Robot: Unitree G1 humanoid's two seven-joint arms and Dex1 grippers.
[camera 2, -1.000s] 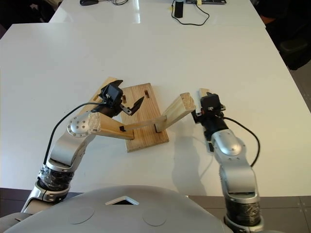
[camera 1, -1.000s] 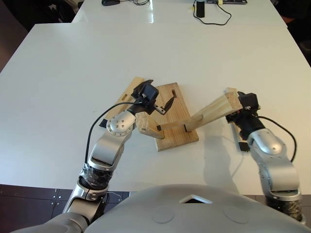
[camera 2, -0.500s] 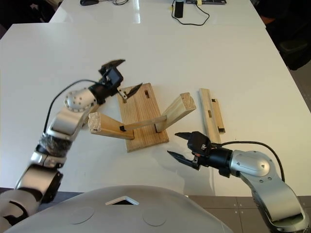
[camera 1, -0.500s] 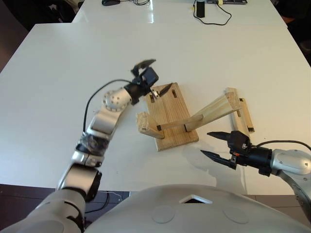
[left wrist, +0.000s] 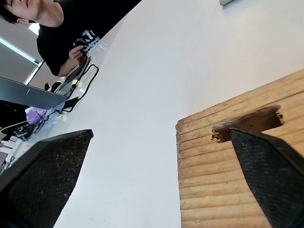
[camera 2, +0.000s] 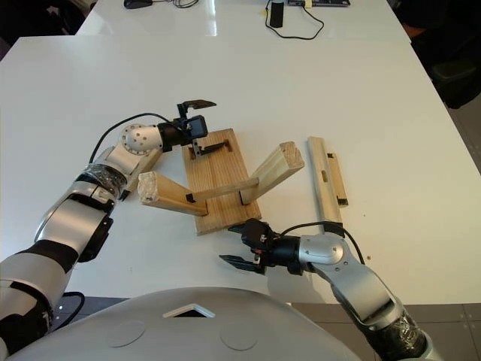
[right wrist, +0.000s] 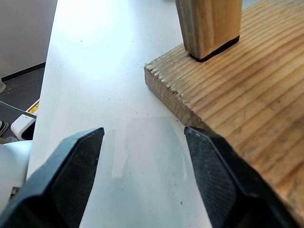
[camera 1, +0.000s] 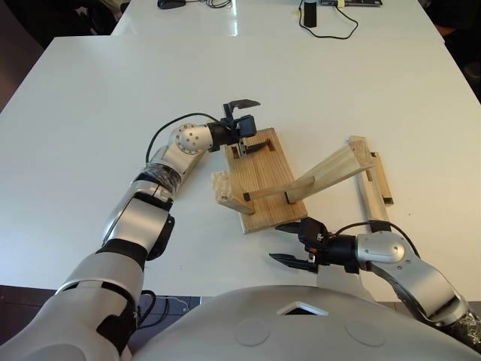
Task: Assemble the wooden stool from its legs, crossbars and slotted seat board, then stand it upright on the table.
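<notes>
Left eye view: a pale, rectangular, slotted wooden seat board (camera 1: 264, 174) is seen lying flat on the white table (camera 1: 98, 113). Two thick pale wooden legs (camera 1: 331, 169) are set on it at a slant and joined by a thin wooden crossbar (camera 1: 267, 194). Two loose pale wooden bars (camera 1: 373, 186) are laid side by side just to the right of it.

The left gripper (camera 1: 252, 125) is held at the board's far end with its fingers wide apart and nothing between them. In the left wrist view one black fingertip (left wrist: 266, 161) is shown right at a rough-edged slot (left wrist: 251, 119).

The right gripper (camera 1: 288, 242) is held low beside the board's near edge, spread and empty. In the right wrist view the board's near corner (right wrist: 161, 78) is framed, and a leg (right wrist: 209, 23) is seen meeting the board's face along a dark line.
</notes>
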